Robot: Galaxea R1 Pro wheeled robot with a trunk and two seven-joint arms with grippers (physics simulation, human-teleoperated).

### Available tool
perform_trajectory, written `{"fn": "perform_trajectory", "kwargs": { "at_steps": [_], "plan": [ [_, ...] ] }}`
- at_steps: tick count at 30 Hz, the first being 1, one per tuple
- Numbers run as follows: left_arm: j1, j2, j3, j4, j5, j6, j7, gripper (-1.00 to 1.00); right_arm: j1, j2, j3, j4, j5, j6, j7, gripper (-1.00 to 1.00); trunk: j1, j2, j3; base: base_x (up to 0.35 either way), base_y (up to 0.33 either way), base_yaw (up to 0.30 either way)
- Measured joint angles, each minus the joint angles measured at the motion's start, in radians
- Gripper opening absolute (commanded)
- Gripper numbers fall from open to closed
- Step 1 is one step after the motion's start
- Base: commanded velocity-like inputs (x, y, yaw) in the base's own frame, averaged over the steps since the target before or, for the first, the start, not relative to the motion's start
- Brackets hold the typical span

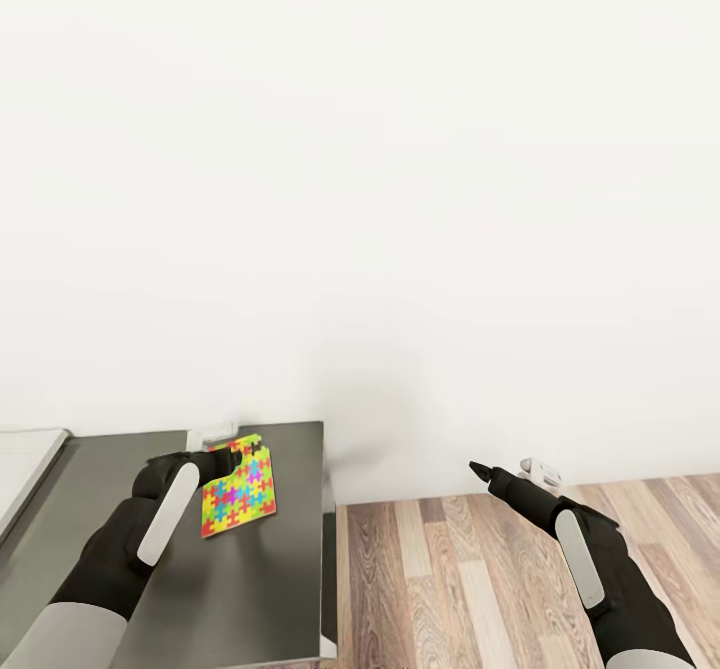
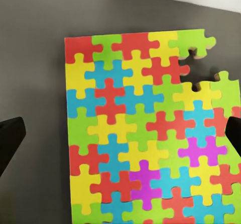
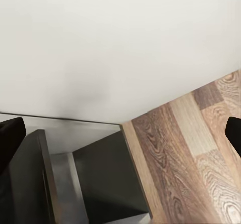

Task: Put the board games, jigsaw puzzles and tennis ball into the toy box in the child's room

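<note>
One jigsaw puzzle (image 1: pixel 240 499) lies flat on the low dark-grey cabinet section (image 1: pixel 260 589) of the table, near its back right corner. It is a thin multicolour board with a few pieces missing at one corner. My left gripper (image 1: pixel 232 457) hovers just over its far edge. In the left wrist view the puzzle (image 2: pixel 145 133) spreads wide between two black fingertips (image 2: pixel 10 141) that stand far apart, so the gripper is open and empty. My right gripper (image 1: pixel 490 471) hangs over the wood floor to the cabinet's right, open and holding nothing.
A corner of the white table top (image 1: pixel 25 464) shows at the far left, beside the cabinet. A plain white wall (image 1: pixel 360 199) rises straight behind. The cabinet's right edge (image 1: pixel 328 549) drops to wood-plank floor (image 1: pixel 460 579). In the right wrist view the cabinet's side (image 3: pixel 100 179) stands beside the floor.
</note>
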Motion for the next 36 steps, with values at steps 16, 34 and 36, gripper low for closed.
{"fn": "perform_trajectory", "kwargs": {
  "at_steps": [16, 34, 36],
  "plan": [
    [0.000, 0.000, 0.000, 0.000, 0.000, 0.000, 0.000, 1.00, 0.000, 0.001, 0.000, -0.001, 0.001, -0.001, 0.000, 1.00, 0.000, 0.000, -0.004, 0.000, 0.000, 0.000],
    [0.000, 0.000, 0.000, 0.000, 0.000, 0.000, 0.000, 1.00, 0.000, 0.000, 0.000, -0.002, 0.001, 0.000, 0.000, 1.00, 0.000, 0.000, -0.011, 0.000, 0.000, 0.000],
    [0.000, 0.000, 0.000, 0.000, 0.000, 0.000, 0.000, 1.00, 0.000, 0.000, 0.000, -0.002, 0.001, 0.000, 0.000, 1.00, 0.000, 0.000, -0.014, 0.000, 0.000, 0.000]
  ]
}}
